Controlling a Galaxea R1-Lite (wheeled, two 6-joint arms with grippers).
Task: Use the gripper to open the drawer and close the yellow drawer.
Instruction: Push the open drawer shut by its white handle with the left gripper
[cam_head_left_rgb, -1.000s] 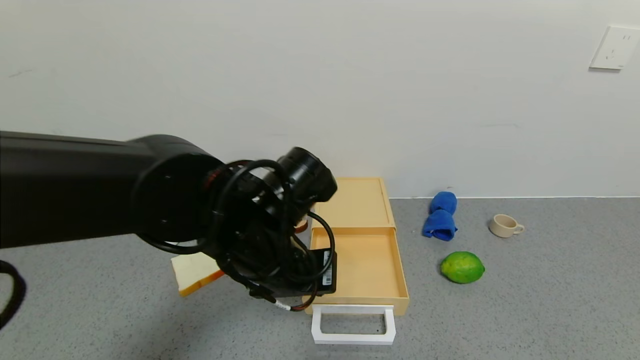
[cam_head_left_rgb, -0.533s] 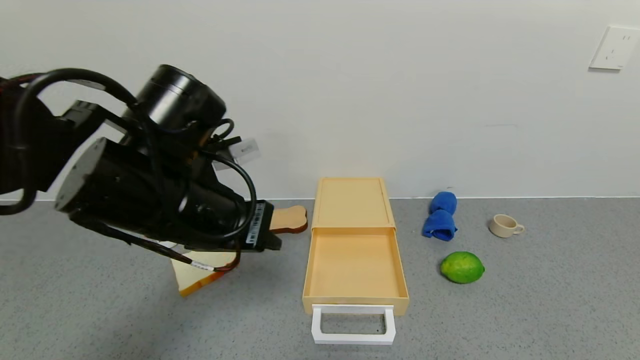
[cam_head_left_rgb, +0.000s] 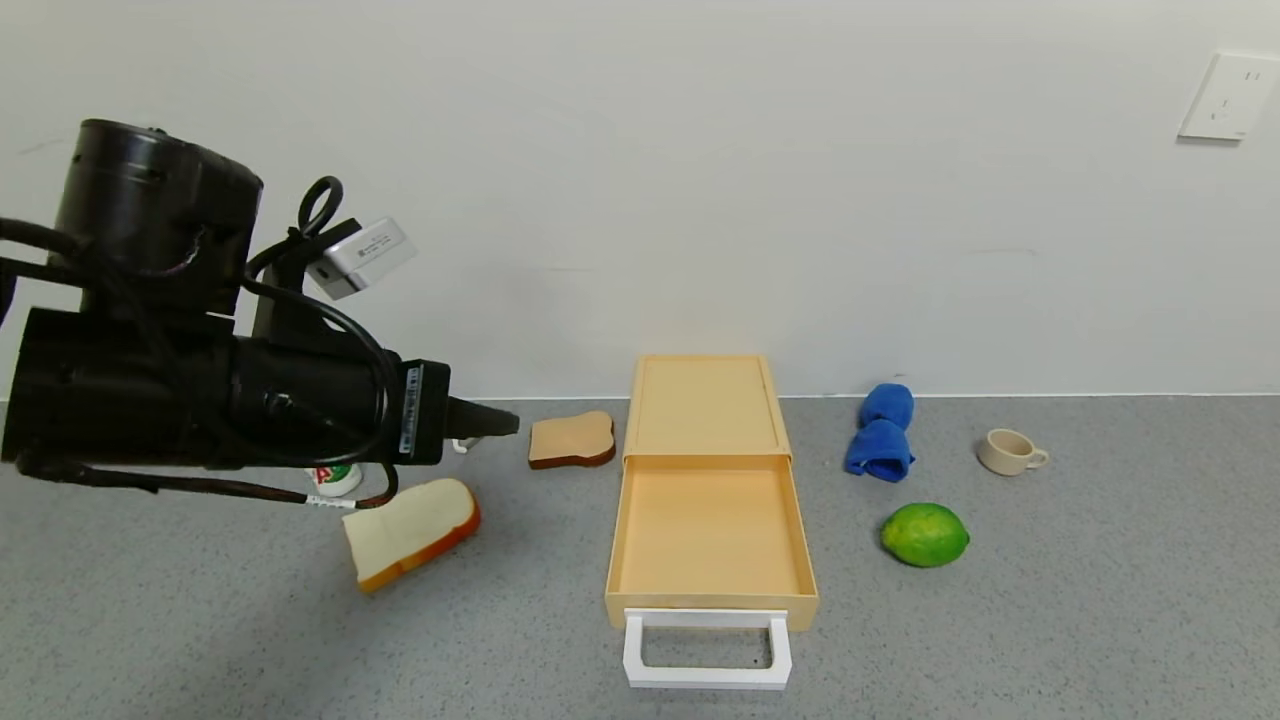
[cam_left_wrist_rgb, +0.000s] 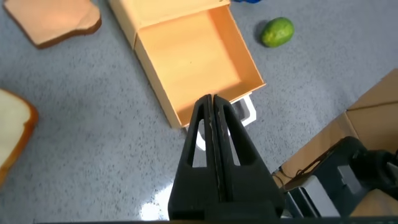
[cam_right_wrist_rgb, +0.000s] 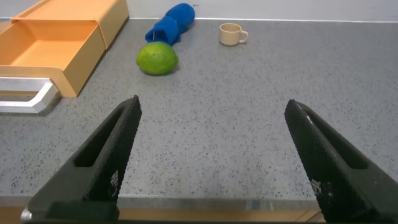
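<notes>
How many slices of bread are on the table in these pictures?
2. One brown slice lies near the wall, just left of the yellow drawer box. One pale slice lies nearer, below the left tool. The arm may hide others.

The pale yellow drawer lies pulled out, its white handle frontmost.

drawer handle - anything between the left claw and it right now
Nothing visible. The left claw, shut, hangs above the table left of the open drawer; only bare table lies between it and the white handle.
</notes>
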